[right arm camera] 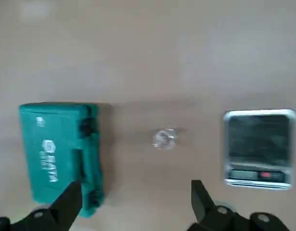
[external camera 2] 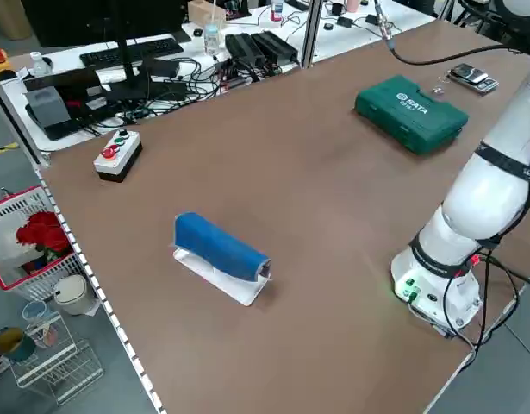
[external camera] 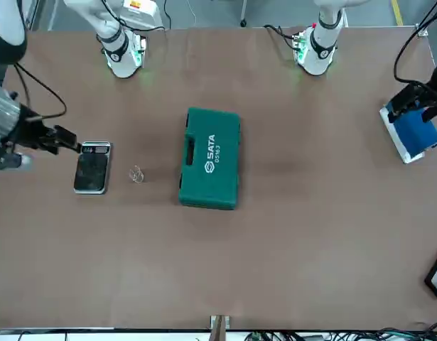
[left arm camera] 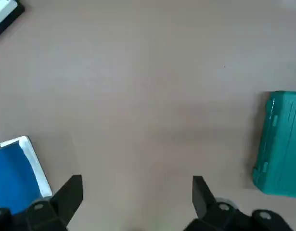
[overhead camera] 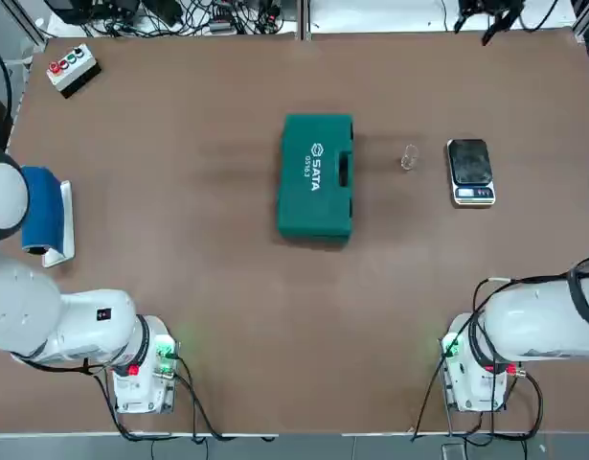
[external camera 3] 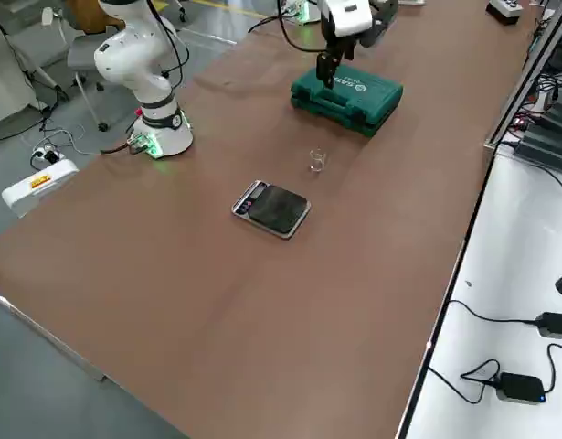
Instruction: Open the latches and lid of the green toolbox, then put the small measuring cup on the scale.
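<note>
Two black fingers of the right gripper (right arm camera: 133, 204) rise close to its wrist camera, spread wide apart with nothing between them, high above the brown table (overhead camera: 179, 240). Below them the green toolbox (overhead camera: 316, 175) lies flat near the table's centre, its lid (external camera: 211, 153) shut with the white SATA logo facing up. To the robot's right of it stands the small measuring cup (overhead camera: 409, 157), upright and apart from the case. Just beyond the cup sits the scale (overhead camera: 470, 171), its dark plate bare. At the robot's left, the left gripper (left arm camera: 135, 197) hangs with fingers likewise wide apart, near a blue roll on a white holder (overhead camera: 47, 215).
</note>
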Available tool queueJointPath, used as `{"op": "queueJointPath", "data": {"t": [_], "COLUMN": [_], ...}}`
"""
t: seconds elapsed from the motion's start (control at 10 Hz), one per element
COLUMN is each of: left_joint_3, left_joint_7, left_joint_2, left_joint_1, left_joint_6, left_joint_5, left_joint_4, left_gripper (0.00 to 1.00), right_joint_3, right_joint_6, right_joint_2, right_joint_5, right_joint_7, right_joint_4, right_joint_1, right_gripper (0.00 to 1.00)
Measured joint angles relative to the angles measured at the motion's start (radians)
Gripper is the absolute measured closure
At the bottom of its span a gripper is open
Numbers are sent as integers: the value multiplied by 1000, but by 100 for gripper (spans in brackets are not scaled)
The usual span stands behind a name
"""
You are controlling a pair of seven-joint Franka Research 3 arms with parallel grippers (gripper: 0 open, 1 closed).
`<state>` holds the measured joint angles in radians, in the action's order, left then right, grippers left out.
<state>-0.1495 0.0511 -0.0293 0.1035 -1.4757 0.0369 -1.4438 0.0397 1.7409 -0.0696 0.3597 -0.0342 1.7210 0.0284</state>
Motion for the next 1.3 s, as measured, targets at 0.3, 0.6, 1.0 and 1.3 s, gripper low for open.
{"op": "queueJointPath", "data": {"t": [0.3,0.6,1.0,1.3], "left_joint_3": [-1,-16,-50,-135], "left_joint_7": [8,18,63,135], "left_joint_2": [-21,-25,-24,-1], "left_joint_1": [0,-1,0,-4], "left_joint_6": [0,-13,-74,-172], "left_joint_5": [1,28,125,126], "left_joint_4": [-22,-83,-198,-318], "left_gripper": [12,62,98,99], "right_joint_3": [76,167,189,191], "right_joint_6": [178,331,433,448], "right_joint_2": [-8,-15,-113,-260], "right_joint_5": [146,280,576,849], "right_joint_7": [-1,23,313,630], "right_joint_4": [167,337,471,504], "right_joint_1": [-13,-23,-47,-64], "right_gripper": [0,0,0,0]}}
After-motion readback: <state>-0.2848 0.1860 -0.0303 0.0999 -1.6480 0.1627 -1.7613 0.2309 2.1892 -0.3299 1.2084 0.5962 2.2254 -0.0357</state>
